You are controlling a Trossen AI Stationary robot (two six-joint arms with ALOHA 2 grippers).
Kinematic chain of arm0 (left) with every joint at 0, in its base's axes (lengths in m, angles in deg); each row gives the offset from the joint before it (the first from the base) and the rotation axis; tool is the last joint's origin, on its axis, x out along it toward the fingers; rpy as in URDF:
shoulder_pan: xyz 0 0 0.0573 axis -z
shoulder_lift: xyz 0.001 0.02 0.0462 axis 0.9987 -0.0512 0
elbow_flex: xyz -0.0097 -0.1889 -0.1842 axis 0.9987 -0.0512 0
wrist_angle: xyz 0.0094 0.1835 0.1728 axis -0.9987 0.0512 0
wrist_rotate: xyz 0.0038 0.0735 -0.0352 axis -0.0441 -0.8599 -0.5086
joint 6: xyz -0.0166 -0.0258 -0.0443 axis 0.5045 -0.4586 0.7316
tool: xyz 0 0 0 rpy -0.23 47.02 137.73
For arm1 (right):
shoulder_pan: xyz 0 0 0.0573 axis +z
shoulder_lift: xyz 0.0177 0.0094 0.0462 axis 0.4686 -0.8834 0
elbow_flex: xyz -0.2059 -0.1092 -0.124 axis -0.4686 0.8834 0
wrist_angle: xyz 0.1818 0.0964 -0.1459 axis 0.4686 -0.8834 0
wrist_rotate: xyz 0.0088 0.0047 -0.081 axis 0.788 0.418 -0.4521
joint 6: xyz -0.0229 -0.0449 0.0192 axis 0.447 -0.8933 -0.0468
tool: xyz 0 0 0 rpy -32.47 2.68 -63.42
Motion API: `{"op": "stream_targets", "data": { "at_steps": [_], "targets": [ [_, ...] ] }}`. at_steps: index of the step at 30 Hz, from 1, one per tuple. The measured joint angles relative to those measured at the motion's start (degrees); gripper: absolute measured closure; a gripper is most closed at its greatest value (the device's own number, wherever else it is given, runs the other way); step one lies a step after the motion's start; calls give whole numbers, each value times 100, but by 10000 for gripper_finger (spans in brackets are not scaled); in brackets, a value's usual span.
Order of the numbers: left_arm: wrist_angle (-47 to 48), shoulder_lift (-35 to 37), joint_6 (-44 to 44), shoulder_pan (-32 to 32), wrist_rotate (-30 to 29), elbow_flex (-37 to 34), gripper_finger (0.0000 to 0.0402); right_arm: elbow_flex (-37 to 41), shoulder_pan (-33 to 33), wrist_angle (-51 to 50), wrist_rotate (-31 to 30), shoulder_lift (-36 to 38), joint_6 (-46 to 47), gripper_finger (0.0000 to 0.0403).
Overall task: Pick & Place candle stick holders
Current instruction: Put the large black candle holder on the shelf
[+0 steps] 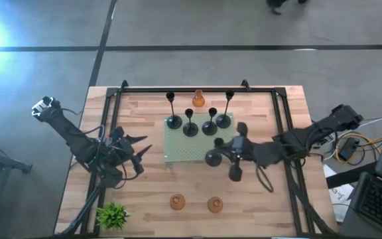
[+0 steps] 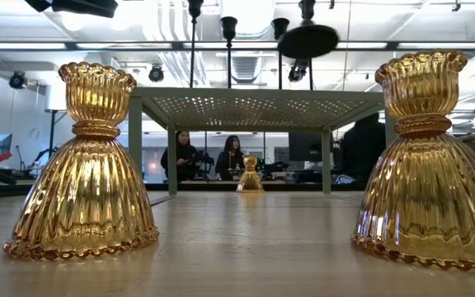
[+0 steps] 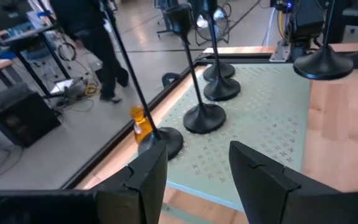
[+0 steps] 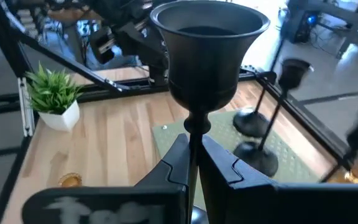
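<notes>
Where the right pincer (image 4: 194, 165) closes, the black holder's stem (image 4: 194, 134) sits clamped.

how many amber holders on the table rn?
3. One amber holder at the table's far edge behind the green stand; two near the front edge, and. None appear hidden.

Small green plant (image 1: 113, 214) near wooden table's (image 1: 151, 192) front-left corner.
</notes>
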Motion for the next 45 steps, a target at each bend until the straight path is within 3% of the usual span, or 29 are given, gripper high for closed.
{"op": "stream_targets", "data": {
  "at_steps": [7, 12, 16, 20, 25, 30, 33, 37, 41, 45],
  "targets": [
    [1, -1, -7, -4, -406, 0, 225, -660, -387, -433, 118, -530, -427, 392],
    [0, -2, -7, -4, -446, 0, 225, -606, -639, -470, 1074, -464, -919, 392],
    [0, -2, -4, -4, -446, 0, 225, -334, -669, -583, 1962, 14, -1174, 392],
    [0, -7, -2, -4, -444, 0, 225, 192, -625, -711, 2297, 687, -1220, 392],
    [2, -7, 2, -2, -442, 0, 225, 1172, -639, -172, 2800, 1634, -1235, 392],
    [2, -7, 4, -2, -442, 0, 225, 1727, -866, 548, 3907, 2472, -1966, 392],
    [2, -7, 4, -2, -442, 0, 225, 1731, -1034, 45, 3691, 2946, -2000, 392],
    [1, -7, 4, 1, -440, 0, 225, 1636, -1279, -847, 2774, 3481, -2047, 392],
    [2, -7, 4, 2, -439, 0, 225, 1646, -1605, -964, 1935, 3915, -2225, 392],
    [1, -7, 4, 2, -439, 0, 225, 1649, -2060, -973, 1628, 3990, -2289, 392]
  ]
}}
